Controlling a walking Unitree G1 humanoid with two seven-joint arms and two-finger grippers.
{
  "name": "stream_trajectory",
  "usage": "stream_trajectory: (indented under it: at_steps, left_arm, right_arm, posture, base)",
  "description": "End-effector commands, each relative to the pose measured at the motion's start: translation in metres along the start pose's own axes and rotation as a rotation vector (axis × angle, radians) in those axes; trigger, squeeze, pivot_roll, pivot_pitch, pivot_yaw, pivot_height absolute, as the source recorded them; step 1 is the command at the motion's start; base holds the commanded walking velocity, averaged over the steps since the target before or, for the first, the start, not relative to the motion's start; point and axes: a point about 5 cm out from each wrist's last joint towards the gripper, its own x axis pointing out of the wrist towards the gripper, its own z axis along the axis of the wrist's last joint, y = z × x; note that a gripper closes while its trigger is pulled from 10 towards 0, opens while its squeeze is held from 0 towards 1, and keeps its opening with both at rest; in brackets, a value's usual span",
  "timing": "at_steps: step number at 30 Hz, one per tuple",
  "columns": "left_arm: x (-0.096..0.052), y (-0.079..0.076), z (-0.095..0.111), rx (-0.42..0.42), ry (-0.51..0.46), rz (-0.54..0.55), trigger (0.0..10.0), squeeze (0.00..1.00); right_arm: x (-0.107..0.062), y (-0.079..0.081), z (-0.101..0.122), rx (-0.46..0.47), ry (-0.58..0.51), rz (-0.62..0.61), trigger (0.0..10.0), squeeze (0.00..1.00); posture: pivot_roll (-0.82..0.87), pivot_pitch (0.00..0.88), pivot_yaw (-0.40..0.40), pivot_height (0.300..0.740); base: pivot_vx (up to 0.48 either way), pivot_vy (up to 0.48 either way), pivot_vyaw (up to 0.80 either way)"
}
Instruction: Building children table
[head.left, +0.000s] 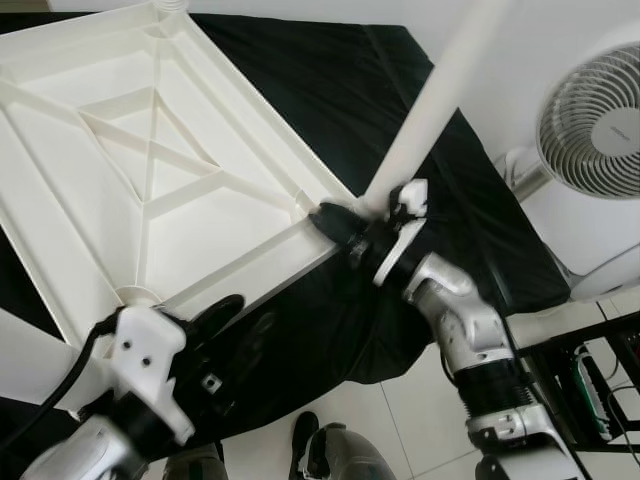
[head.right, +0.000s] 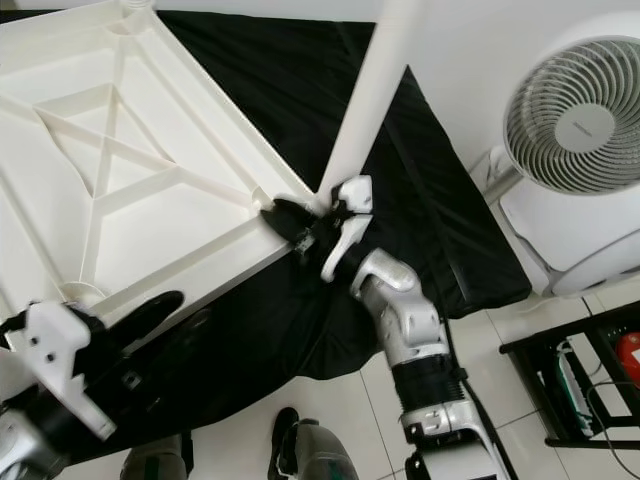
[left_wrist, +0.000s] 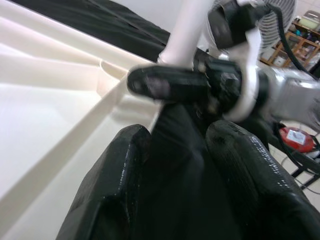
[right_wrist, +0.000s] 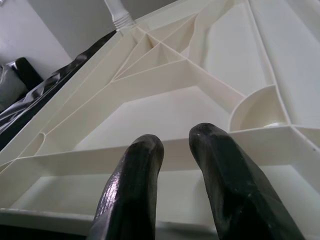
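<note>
The white tabletop (head.left: 150, 170) lies upside down on a black cloth (head.left: 340, 90), its ribs facing up. A white leg (head.left: 430, 110) rises from the tabletop's near right corner. My right gripper (head.left: 332, 222) lies at that corner beside the leg's base, its black fingers (right_wrist: 142, 170) close together with nothing between them, pointing across the ribbed underside. My left gripper (head.left: 225, 312) sits at the tabletop's near edge by a round socket (head.left: 135, 295), open over the cloth, its fingers (left_wrist: 120, 165) aimed toward the right gripper. Another leg (right_wrist: 117, 12) stands at the far corner.
A white fan (head.left: 590, 120) stands to the right of the cloth-covered surface. A black rack (head.left: 590, 370) with small items sits on the tiled floor at lower right. My feet (head.left: 310, 440) are at the near edge of the hanging cloth.
</note>
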Motion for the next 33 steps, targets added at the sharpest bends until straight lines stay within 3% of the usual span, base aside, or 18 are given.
stream_trajectory:
  at_steps: [1,2,3,11,15,16,17,18,23,25,27,29,33]
  left_arm:
    - [0.004,0.002,-0.005,-0.001,0.018,0.013,10.0,0.0]
    - [0.004,0.002,-0.005,-0.001,0.018,0.013,10.0,0.0]
    - [0.011,0.005,-0.005,-0.001,0.002,0.018,10.0,1.0]
    - [0.015,0.007,-0.004,-0.005,-0.01,0.026,10.0,1.0]
    - [0.026,0.008,-0.003,0.013,-0.027,0.044,10.0,1.0]
    - [0.033,0.01,-0.004,0.038,-0.013,0.07,10.0,0.16]
    - [0.033,0.01,-0.004,0.038,-0.013,0.07,10.0,0.16]
    - [0.039,0.012,-0.007,0.068,0.011,0.099,10.0,0.0]
    - [0.051,0.015,-0.01,0.115,0.052,0.133,10.0,0.0]
    - [0.063,0.014,-0.014,0.127,0.091,0.129,10.0,0.0]
    - [0.063,0.014,-0.014,0.127,0.091,0.129,10.0,0.0]
    - [0.073,0.014,-0.018,0.132,0.135,0.141,10.0,0.0]
    - [0.079,0.015,-0.022,0.141,0.18,0.148,10.0,0.0]
  right_arm:
    - [-0.007,0.002,0.001,-0.006,0.0,0.006,10.0,0.0]
    - [-0.007,0.002,0.001,-0.006,0.0,0.006,10.0,0.0]
    - [-0.012,0.007,0.001,0.004,-0.005,0.004,10.0,1.0]
    - [-0.017,0.012,0.002,0.007,-0.014,-0.002,10.0,1.0]
    - [-0.027,0.014,0.009,-0.016,-0.053,-0.09,10.0,1.0]
    - [-0.03,0.017,0.013,-0.005,-0.082,-0.106,10.0,0.0]
    - [-0.03,0.017,0.013,-0.005,-0.082,-0.106,10.0,0.0]
    - [-0.033,0.02,0.016,0.019,-0.11,-0.118,10.0,0.0]
    - [-0.04,0.025,0.022,0.066,-0.15,-0.144,10.0,0.0]
    - [-0.05,0.025,0.026,0.1,-0.185,-0.168,10.0,0.0]
    - [-0.05,0.025,0.026,0.1,-0.185,-0.168,10.0,0.0]
    - [-0.063,0.023,0.032,0.127,-0.214,-0.179,10.0,0.0]
    - [-0.072,0.023,0.033,0.121,-0.21,-0.188,10.0,0.0]
  posture:
    - [0.25,0.28,-0.181,0.74]
    - [0.25,0.28,-0.181,0.74]
    - [0.24,0.277,-0.174,0.74]
    - [0.24,0.275,-0.169,0.74]
    - [0.23,0.272,-0.16,0.74]
    - [0.23,0.269,-0.154,0.74]
    - [0.23,0.269,-0.154,0.74]
    - [0.23,0.267,-0.151,0.74]
    - [0.22,0.266,-0.147,0.74]
    - [0.21,0.259,-0.139,0.74]
    - [0.21,0.259,-0.139,0.74]
    - [0.2,0.252,-0.132,0.74]
    - [0.2,0.25,-0.125,0.74]
  base:
    - [0.0,0.0,0.0]
    - [0.0,0.0,0.0]
    - [0.0,0.0,0.0]
    - [0.0,0.0,0.0]
    - [0.0,0.0,0.0]
    - [0.0,0.0,0.0]
    - [0.0,0.0,0.0]
    - [0.0,0.0,0.0]
    - [0.0,0.0,0.0]
    - [0.0,0.0,0.0]
    - [0.0,0.0,0.0]
    - [0.0,0.0,0.0]
    - [0.0,0.0,0.0]
